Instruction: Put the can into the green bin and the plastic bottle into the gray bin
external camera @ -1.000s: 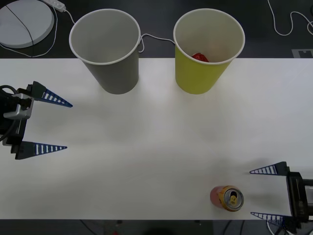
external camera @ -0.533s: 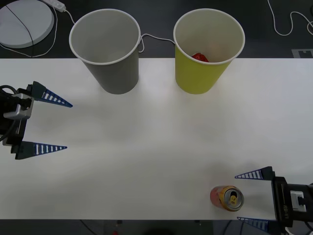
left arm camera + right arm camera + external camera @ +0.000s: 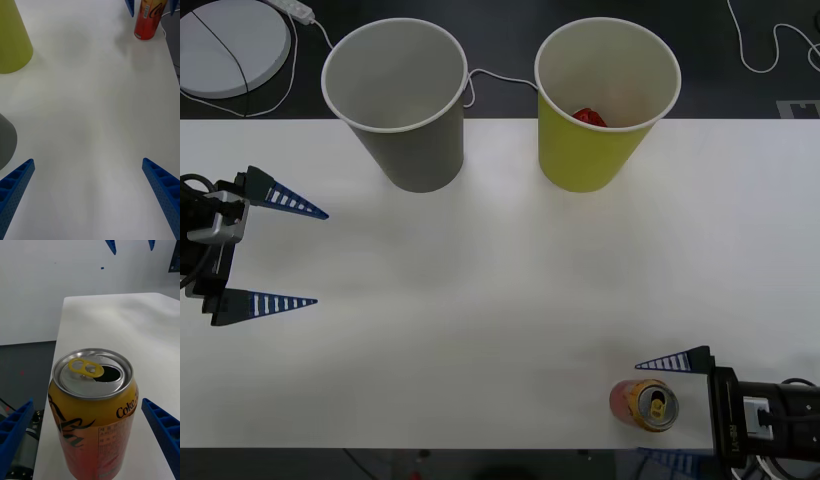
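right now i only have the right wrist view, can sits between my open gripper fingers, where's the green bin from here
Observer: The green bin stands at the table's far edge, ahead of the can and a little to the robot's left.
Operator: anything in it already
Observer: Yes, something red lies low inside it; I cannot tell what it is.
Operator: is the left gripper in my way
Observer: No. The left gripper is open at the table's left side, far from the can.
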`<state>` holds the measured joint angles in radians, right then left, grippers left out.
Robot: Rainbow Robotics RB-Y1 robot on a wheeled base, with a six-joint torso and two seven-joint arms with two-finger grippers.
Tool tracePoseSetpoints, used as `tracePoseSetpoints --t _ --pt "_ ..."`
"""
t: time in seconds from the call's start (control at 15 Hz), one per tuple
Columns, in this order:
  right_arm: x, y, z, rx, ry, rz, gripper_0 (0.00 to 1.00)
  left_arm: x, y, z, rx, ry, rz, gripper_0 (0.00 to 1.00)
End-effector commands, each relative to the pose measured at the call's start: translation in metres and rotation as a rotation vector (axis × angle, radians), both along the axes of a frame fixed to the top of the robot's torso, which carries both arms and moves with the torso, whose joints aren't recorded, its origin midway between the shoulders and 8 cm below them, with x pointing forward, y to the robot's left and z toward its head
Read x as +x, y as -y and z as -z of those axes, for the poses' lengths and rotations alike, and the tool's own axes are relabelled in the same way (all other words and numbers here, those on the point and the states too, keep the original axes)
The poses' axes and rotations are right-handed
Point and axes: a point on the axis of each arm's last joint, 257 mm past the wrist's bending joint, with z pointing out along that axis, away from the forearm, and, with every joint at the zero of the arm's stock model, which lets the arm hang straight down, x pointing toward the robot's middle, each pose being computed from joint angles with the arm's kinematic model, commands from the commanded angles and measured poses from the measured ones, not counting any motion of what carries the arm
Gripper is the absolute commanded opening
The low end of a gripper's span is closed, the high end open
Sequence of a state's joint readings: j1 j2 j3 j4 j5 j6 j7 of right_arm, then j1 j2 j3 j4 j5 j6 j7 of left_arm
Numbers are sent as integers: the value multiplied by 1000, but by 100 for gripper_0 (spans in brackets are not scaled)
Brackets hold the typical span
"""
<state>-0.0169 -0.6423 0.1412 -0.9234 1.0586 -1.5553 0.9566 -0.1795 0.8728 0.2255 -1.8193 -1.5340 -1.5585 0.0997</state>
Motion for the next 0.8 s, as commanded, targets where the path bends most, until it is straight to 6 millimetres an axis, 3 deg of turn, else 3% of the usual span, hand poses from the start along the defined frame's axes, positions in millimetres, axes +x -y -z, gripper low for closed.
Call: tracePoseSetpoints --t 0.07,0.4,0.47,0.53,0.6,0.8 --pt "4 -9 4 7 8 15 100 0 0 0 0 0 0 100" --pt "9 -19 8 10 16 22 100 0 0 0 0 0 0 100" --pt "9 -20 8 7 23 20 85 0 0 0 0 0 0 100" --pt "10 -19 8 6 23 22 26 0 0 0 0 0 0 100" --pt "9 -19 8 8 22 22 4 0 0 0 0 0 0 100" --pt "9 -19 8 8 17 22 0 0 0 0 0 0 0 100"
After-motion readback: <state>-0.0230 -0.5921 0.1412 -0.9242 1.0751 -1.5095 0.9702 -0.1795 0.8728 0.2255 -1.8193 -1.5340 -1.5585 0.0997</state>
